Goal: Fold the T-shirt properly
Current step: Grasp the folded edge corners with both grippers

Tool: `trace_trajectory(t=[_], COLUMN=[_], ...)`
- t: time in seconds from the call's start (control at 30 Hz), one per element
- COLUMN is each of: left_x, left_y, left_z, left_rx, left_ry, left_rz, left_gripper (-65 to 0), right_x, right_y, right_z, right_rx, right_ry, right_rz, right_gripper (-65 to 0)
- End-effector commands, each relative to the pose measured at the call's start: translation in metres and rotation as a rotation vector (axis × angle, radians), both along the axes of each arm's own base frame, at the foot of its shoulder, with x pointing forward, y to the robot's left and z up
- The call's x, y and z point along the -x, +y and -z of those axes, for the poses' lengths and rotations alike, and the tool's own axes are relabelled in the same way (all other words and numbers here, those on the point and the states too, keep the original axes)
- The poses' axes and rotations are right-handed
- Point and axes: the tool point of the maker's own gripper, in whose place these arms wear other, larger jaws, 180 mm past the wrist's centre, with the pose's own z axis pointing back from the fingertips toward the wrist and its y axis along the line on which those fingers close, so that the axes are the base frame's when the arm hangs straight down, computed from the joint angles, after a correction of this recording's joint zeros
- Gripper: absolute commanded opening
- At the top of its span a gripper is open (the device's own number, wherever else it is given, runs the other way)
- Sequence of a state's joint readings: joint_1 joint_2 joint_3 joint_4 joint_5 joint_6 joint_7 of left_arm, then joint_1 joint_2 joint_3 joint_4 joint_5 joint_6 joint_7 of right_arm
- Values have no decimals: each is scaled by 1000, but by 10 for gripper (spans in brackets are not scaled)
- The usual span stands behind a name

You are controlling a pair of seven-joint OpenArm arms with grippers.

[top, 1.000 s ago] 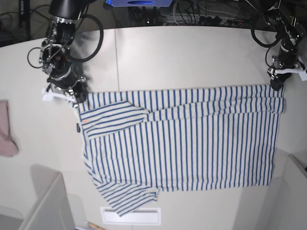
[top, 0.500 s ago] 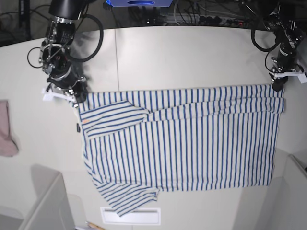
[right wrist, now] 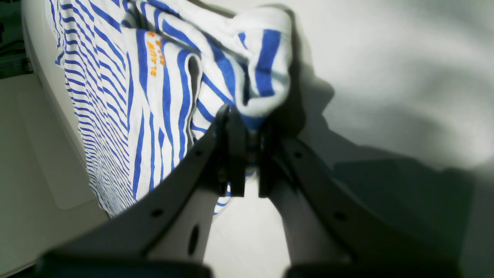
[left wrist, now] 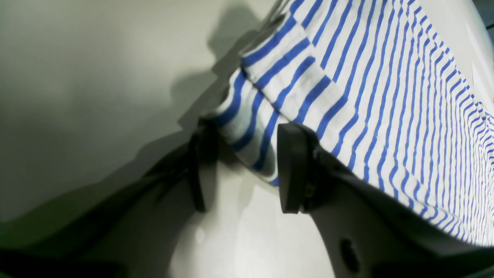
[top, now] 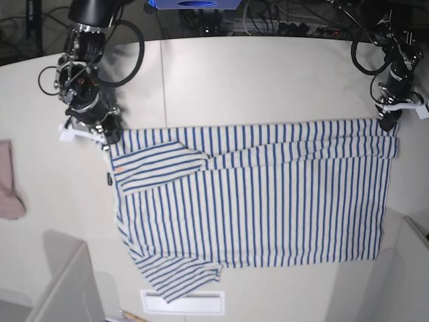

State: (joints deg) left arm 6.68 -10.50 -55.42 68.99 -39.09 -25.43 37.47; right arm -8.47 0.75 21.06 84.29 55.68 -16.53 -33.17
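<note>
The T-shirt (top: 255,194), white with thin blue stripes, lies spread flat on the pale table (top: 268,80), its upper sleeve folded in over the body. An orange mark (top: 119,172) shows near its upper left corner. My right gripper (top: 107,137) is at that corner; in the right wrist view it (right wrist: 249,154) is shut on a bunched fold of the shirt (right wrist: 115,77). My left gripper (top: 387,124) is at the upper right corner; in the left wrist view it (left wrist: 247,170) is open, with the shirt's corner (left wrist: 366,96) lying between the jaws.
A small pinkish cloth (top: 8,181) lies at the table's left edge. Grey bins stand at the lower left (top: 67,282) and lower right (top: 409,268). A white plate (top: 182,303) sits at the front edge below the shirt. Cables run along the back.
The left arm's upper links have shifted slightly at the shirt's upper right corner. The shirt and the right arm have not moved.
</note>
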Motion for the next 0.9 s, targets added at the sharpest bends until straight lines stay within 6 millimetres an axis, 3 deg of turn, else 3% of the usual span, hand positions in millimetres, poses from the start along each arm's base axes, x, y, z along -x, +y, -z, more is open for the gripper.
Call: trace_trajectory(t=[0.0, 0.3, 0.6, 0.67, 0.77, 0.87], left_x=[0, 2, 4, 4, 4, 2], left_y=[6, 8, 10, 10, 10, 9], left_z=[-3, 14, 13, 13, 13, 12], left_rx=[-16, 39, 34, 34, 33, 32], left_ry=[12, 36, 43, 44, 45, 43], left_rz=[2, -24, -22, -21, -18, -15], left_gripper=[-405, -408, -418, -467, -650, -650], right_x=[3, 3, 3, 3, 3, 3], right_y=[-2, -2, -2, -2, -2, -2], right_z=[1, 1, 1, 1, 1, 1], right_rx=[1, 1, 1, 1, 1, 1], right_ry=[20, 20, 21, 21, 21, 21], right_rz=[4, 4, 4, 4, 4, 4], right_gripper=[-650, -650, -650, -650, -650, -650])
